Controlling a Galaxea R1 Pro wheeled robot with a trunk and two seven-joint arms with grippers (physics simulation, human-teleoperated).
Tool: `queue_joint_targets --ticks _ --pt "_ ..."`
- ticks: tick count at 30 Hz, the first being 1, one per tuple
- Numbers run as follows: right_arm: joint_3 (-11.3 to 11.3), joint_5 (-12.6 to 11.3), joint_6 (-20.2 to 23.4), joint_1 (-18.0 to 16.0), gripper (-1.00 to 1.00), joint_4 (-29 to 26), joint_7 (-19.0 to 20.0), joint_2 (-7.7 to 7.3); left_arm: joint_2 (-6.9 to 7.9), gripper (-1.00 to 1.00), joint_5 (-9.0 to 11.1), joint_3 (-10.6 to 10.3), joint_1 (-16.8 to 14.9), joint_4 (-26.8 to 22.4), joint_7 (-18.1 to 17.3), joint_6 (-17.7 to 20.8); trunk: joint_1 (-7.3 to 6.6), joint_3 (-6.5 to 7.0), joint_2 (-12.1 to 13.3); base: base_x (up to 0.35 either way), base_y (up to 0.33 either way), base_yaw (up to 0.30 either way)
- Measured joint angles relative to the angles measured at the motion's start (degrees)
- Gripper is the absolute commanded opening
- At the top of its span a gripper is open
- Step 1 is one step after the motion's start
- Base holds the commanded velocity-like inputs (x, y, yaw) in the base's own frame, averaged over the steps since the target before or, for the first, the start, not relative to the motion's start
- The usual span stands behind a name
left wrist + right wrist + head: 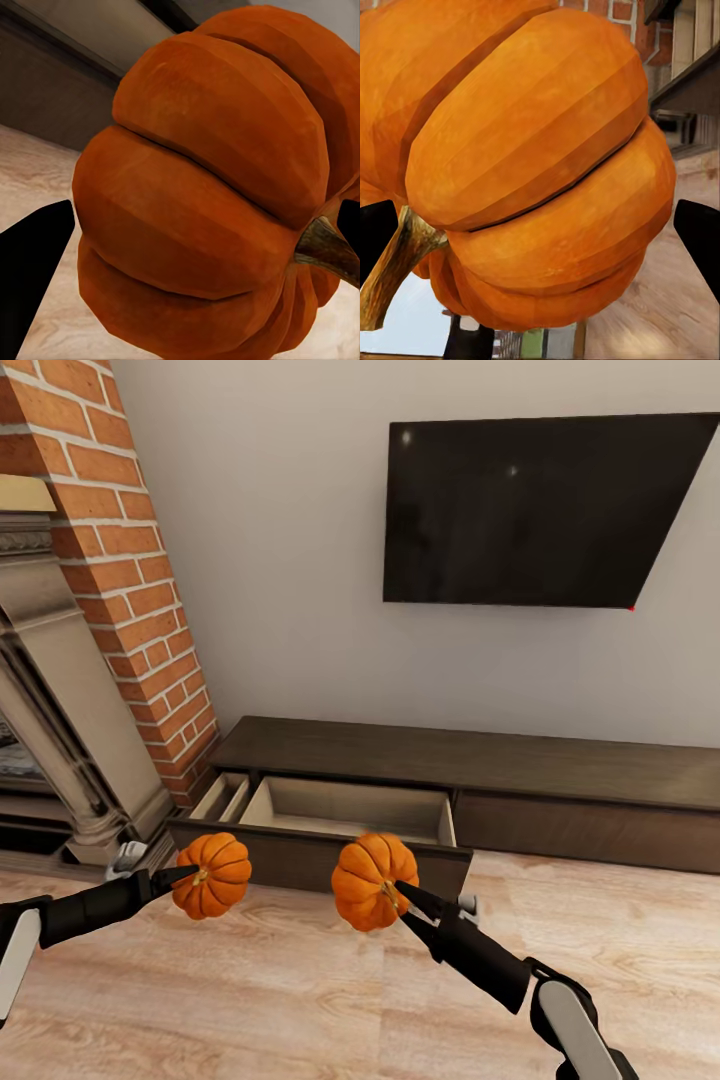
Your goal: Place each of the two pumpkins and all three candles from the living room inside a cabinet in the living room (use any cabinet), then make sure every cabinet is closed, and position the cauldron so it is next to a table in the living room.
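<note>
You've got a pumpkin in each gripper, both held up off the plank floor in front of the cabinet; your left gripper is clamped on the left pumpkin, its dark fingers pressed either side of the ribs; your right gripper is clamped on the right pumpkin, its fingers spread wide either side of the body. The cabinet runs along the wall under the television; its drawer at the left end stands pulled open, pale inside, and both pumpkins hang just before its front edge; the brick fireplace stands beside the cabinet's left end.
</note>
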Motion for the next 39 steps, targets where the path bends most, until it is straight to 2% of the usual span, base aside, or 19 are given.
queue_joint_targets --ticks 3,7,10,12,13,15,18,20,22,24,26,29,30,32,35,37,39 --pt "0.1 -3.3 -0.5 0.0 -1.0 0.0 -0.6 0.85 0.0 -1.0 0.0 0.0 0.0 0.0 0.0 0.0 0.0 0.0 0.0 0.0 0.0 0.0" --pt "0.5 -3.9 -0.2 0.0 -1.0 -0.5 -3.0 1.37 0.0 -1.0 0.1 0.1 0.1 -0.1 -0.1 0.0 0.0 0.0 0.0 0.0 0.0 0.0" --pt "2.3 -3.5 0.0 0.0 -1.0 -3.1 -8.2 1.43 0.01 -1.0 0.3 0.0 0.0 -0.6 -0.7 0.8 0.0 0.0 0.0 0.0 0.0 0.0" --pt "5.4 -2.4 0.0 -1.0 -1.0 -4.9 -15.1 1.8 -0.05 -1.0 -0.2 -0.1 -0.1 -0.9 -1.0 1.1 0.0 0.0 0.0 0.0 0.0 0.0" --pt "6.4 -1.8 0.0 -2.7 -1.0 -5.4 -18.9 2.28 0.0 -1.0 -0.2 -0.1 -0.2 -1.2 -1.1 1.3 0.0 0.0 0.0 0.0 0.0 0.0" --pt "7.9 -2.3 0.4 -7.8 -1.0 -6.0 -26.3 3.83 0.27 -1.0 -0.1 -0.1 -0.8 -2.9 -1.3 1.4 0.0 0.02 0.0 0.0 0.0 0.0" --pt "9.6 -2.5 2.2 -15.8 -1.0 -6.0 -34.7 6.09 0.69 -1.0 0.3 -0.6 -2.4 -6.9 -1.2 1.6 0.0 0.02 0.0 0.0 0.0 0.0" --pt "9.9 -2.1 3.6 -20.9 -1.0 -5.9 -39.5 7.43 0.8 -1.0 -0.5 -1.8 -4.5 -7.9 -0.9 1.3 0.0 0.02 0.0 0.0 0.0 0.0" --pt "10.0 -2.1 4.9 -26.2 -1.0 -5.8 -44.4 8.01 0.8 -1.0 -0.4 -3.5 -7.6 -7.6 -0.4 1.4 0.0 0.02 0.0 0.0 0.0 0.0" --pt "10.0 -2.2 5.6 -30.8 -1.0 -5.7 -49.6 8.37 0.75 -1.0 -2.4 -5.0 -11.4 -5.4 1.2 1.1 0.0 0.02 0.0 0.0 0.0 0.0" --pt "10.0 -1.9 6.2 -34.3 -1.0 -5.4 -55.9 8.49 0.57 -1.0 -3.9 -6.2 -15.8 -1.0 3.7 1.1 0.0 0.01 0.0 0.0 0.0 0.0" --pt "10.0 -2.2 7.2 -37.0 -1.0 -5.2 -65.3 8.43 0.18 -1.0 -5.4 -8.0 -21.7 6.0 8.6 1.2 0.0 0.0 0.0 0.0 0.0 0.0" --pt "10.0 -2.3 8.9 -37.9 -1.0 -5.2 -68.4 8.44 -0.18 -1.0 -5.5 -9.0 -24.0 8.5 10.9 1.2 0.0 0.0 0.0 0.0 0.0 0.0" --pt "9.9 -2.7 11.3 -39.1 -1.0 -5.2 -71.0 8.5 -1.95 -1.0 -5.2 -10.8 -26.4 11.1 14.5 1.5 0.0 0.0 0.0 0.0 0.0 0.0" --pt "9.7 -2.3 13.7 -40.2 -1.0 -5.1 -75.0 8.48 -6.08 -1.0 -5.4 -12.5 -28.4 13.4 22.7 1.5 0.0 -0.01 0.0 0.0 0.0 0.0" --pt "9.3 -2.2 14.3 -40.5 -1.0 -5.1 -78.9 8.25 -9.09 -1.0 -5.6 -12.8 -29.1 14.1 29.6 1.5 0.01 -0.01 0.0 0.0 0.0 0.0" --pt "9.0 -2.7 14.4 -40.3 -1.0 -5.1 -81.8 7.93 -11.77 -1.0 -5.2 -13.0 -29.6 14.4 34.8 1.5 0.01 -0.01 0.0 0.0 0.0 0.0"
